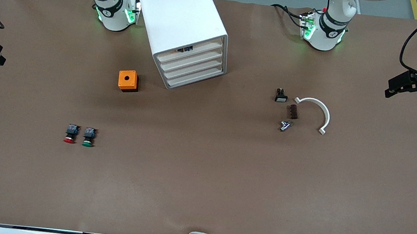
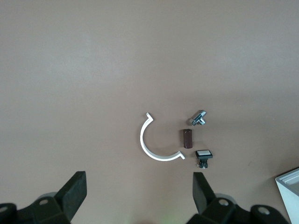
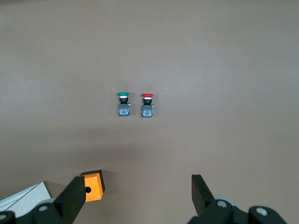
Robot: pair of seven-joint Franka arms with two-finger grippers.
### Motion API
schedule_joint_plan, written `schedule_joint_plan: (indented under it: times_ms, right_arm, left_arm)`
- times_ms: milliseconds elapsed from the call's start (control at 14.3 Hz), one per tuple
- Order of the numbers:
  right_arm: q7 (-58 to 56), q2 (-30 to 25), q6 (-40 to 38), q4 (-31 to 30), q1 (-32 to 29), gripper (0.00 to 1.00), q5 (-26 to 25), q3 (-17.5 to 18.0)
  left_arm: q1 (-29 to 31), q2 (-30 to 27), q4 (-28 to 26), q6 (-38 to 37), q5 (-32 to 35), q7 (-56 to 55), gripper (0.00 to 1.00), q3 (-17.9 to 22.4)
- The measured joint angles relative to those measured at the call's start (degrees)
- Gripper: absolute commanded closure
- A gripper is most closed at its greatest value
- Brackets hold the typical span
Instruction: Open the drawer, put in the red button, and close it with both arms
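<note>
The white cabinet [image 1: 182, 17] stands between the two arm bases, all four trays pushed in. The drawer [image 1: 192, 61] is second from the top and is shut. The red button [image 1: 70, 134] lies on its side toward the right arm's end, nearer the front camera, beside a green one [image 1: 88, 137]. It also shows in the right wrist view [image 3: 147, 104]. My right gripper [image 3: 138, 196] is open and empty, high over the table between the orange box and the buttons. My left gripper [image 2: 138, 196] is open and empty, high over the small parts; it shows in the front view [image 1: 405, 91].
An orange box with a hole [image 1: 128, 80] sits beside the cabinet. Toward the left arm's end lie a white curved strip [image 1: 319, 111], a black switch [image 1: 281, 95], a brown piece [image 1: 293, 112] and a metal piece [image 1: 284, 125]. A dark item [image 1: 185, 49] shows in the top tray.
</note>
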Motion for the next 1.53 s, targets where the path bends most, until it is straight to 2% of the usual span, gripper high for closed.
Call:
schedule_joint_plan:
  times_ms: [488, 767, 1116, 1326, 1535]
  right_arm:
    - [0.0, 0.0, -0.1, 0.0, 0.0, 0.0, 0.0, 0.0]
    - [0.0, 0.9, 1.7, -0.6, 0.0, 0.0, -0.3, 0.0]
    - [0.0, 8.2, 8.4, -2.4, 0.0, 0.0, -0.5, 0.0]
    - [0.0, 13.6, 11.9, -3.1, 0.0, 0.0, -0.5, 0.0]
    - [0.0, 18.4, 16.6, -4.1, -0.2, 0.0, -0.5, -0.1]
  left_arm:
    - [0.0, 0.3, 0.0, -0.3, 0.0, 0.0, 0.0, 0.0]
    - [-0.2, 3.4, -0.7, -1.0, 0.0, 0.0, 0.0, -0.1]
    - [-3.5, 13.2, -1.4, -1.1, 0.0, -2.9, 0.0, -1.6]
    - [-5.0, 18.2, -1.3, -1.1, 0.0, -10.4, 0.0, -4.7]
    - [-9.8, 22.4, -1.3, -1.1, -0.1, -21.8, 0.0, -6.2]
